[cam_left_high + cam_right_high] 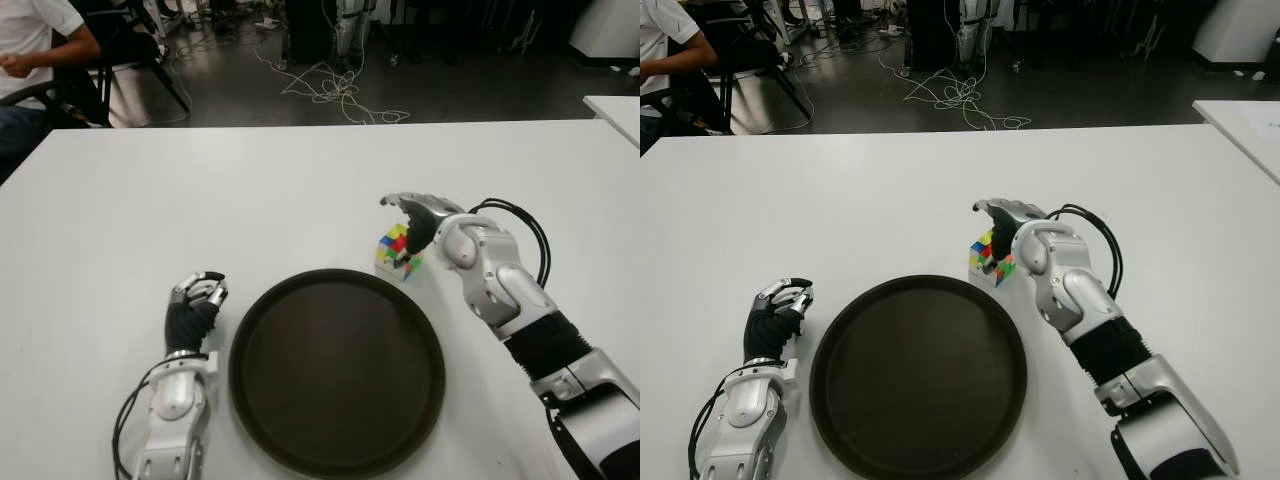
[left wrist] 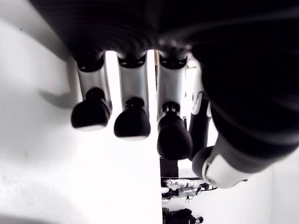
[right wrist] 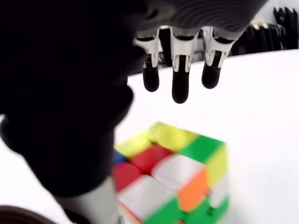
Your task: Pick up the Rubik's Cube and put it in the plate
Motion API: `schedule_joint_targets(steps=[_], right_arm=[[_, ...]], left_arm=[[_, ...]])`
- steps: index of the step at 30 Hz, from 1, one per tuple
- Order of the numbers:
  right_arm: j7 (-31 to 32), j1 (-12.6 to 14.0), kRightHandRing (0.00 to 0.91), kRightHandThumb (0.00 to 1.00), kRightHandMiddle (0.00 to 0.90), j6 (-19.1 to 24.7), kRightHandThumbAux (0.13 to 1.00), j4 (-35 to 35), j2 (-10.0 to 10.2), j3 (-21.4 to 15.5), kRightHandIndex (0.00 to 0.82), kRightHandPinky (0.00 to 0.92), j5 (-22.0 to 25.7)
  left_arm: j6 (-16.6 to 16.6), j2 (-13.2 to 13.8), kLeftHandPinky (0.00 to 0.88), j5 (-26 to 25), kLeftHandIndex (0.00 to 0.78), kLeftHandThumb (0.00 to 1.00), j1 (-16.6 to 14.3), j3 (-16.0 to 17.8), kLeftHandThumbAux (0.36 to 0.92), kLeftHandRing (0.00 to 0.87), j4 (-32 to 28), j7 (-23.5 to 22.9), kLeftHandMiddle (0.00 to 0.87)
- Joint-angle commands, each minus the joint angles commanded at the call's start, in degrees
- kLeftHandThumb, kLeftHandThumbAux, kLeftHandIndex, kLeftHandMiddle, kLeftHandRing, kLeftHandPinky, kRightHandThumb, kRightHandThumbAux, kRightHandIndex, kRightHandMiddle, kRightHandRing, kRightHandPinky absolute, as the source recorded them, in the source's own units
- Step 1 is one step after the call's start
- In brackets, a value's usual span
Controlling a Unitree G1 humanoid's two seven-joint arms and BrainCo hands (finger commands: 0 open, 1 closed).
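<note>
The Rubik's Cube [image 1: 395,252] stands on the white table [image 1: 300,190] just beyond the far right rim of the round dark plate [image 1: 336,370]. My right hand [image 1: 412,218] hovers over the cube from the right, fingers [image 3: 180,70] spread above it and not closed on it. The right wrist view shows the cube [image 3: 175,179] under the palm, with the fingertips clear of it. My left hand [image 1: 195,300] shows at the plate's left side, fingers [image 2: 133,116] curled and holding nothing.
The table's far edge meets a dark floor with tangled cables [image 1: 335,90]. A seated person [image 1: 30,50] is at the far left. Another white table corner [image 1: 615,110] shows at the right.
</note>
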Motion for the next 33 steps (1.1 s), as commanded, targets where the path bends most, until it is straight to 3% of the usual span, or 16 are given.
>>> schedule_joint_targets(steps=[19,33], right_arm=[[0.20,-0.31,0.175,0.000,0.155,2.72,0.934,0.40,0.43,1.29,0.066,0.203,-0.17],[3.58,-0.64,0.177,0.000,0.151,6.31,0.882,-0.91,0.10,2.64,0.051,0.144,-0.62]], left_arm=[[0.22,0.09,0.814,-0.30,0.444,0.710,-0.01,0.05,0.705,0.824,-0.06,-0.31,0.815],[0.94,0.05,0.814,-0.84,0.444,0.710,0.17,0.19,0.705,0.822,-0.85,-0.55,0.810]])
